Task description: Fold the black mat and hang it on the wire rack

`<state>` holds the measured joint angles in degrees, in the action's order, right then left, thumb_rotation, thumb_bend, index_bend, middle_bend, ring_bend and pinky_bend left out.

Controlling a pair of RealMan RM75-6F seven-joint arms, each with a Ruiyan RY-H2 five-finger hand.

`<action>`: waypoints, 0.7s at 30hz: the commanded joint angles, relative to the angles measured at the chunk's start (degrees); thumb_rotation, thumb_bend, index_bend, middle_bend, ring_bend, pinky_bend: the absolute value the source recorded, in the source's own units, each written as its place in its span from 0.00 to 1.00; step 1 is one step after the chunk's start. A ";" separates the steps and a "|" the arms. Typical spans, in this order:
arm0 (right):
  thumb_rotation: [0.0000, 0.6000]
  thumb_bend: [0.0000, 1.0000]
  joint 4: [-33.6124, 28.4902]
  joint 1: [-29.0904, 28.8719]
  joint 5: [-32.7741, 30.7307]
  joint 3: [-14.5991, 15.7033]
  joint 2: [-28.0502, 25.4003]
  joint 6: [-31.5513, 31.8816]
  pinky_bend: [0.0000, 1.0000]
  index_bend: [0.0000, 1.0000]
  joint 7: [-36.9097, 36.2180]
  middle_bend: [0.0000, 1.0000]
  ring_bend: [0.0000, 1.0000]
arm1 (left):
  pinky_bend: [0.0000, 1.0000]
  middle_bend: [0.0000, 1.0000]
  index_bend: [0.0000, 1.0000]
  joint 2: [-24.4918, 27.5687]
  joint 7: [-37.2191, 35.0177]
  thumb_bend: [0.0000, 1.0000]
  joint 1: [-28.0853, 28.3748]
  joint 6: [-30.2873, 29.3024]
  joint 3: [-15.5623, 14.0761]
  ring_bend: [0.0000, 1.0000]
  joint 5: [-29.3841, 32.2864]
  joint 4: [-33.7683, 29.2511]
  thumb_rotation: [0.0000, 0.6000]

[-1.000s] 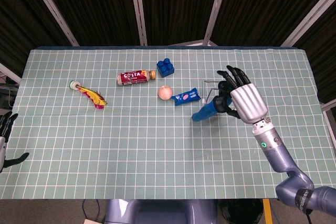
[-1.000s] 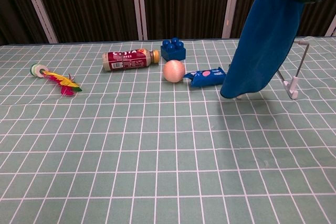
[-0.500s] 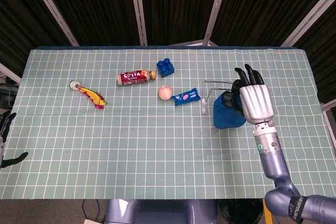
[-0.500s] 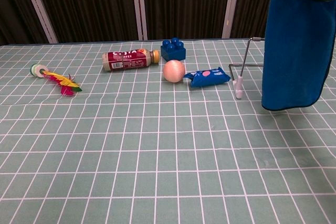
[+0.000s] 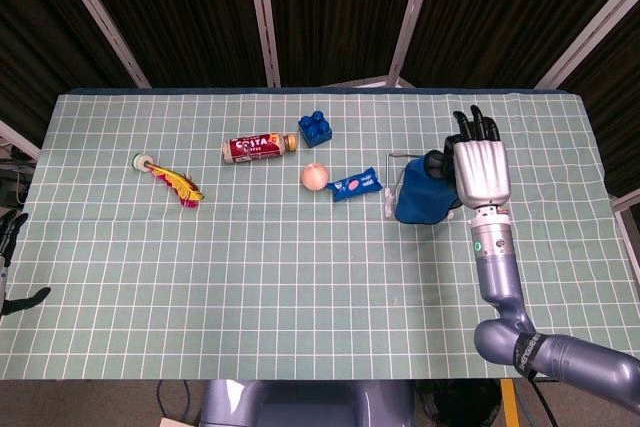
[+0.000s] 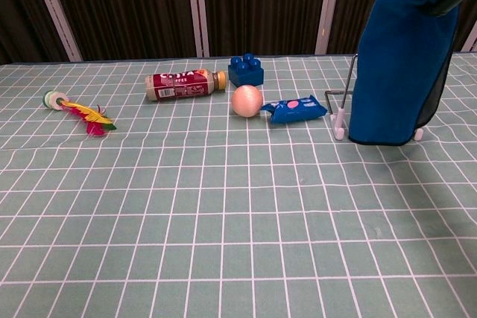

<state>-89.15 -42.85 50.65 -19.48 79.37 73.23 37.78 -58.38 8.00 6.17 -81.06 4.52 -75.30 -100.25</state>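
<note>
One mat [image 6: 399, 65] is hanging over one wire rack [image 6: 341, 106] at the worktop's [image 5: 300, 277] far right.
The right robot hand [image 5: 478, 169] is gripping the mat's top; the left robot hand [image 5: 8, 247] is resting open at the left edge.
</note>
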 commanded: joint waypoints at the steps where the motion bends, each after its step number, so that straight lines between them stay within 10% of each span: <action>1: 1.00 0.53 2.72 -0.80 -1.05 -0.54 1.09 -1.74 0.15 0.73 -1.06 0.12 0.00 | 0.00 0.00 0.00 -0.26 0.35 0.00 0.24 0.45 0.18 0.00 0.58 0.30 1.00; 21: 1.00 0.53 19.75 -7.33 -8.18 -5.28 5.03 -12.17 0.16 0.73 -4.53 0.12 0.00 | 0.00 0.00 0.00 -2.53 3.95 0.00 2.12 3.84 1.24 0.00 5.79 2.50 1.00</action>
<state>-71.03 -49.31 43.41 -24.29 83.73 62.22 33.41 -60.74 11.77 8.15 -77.46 5.66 -69.81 -97.95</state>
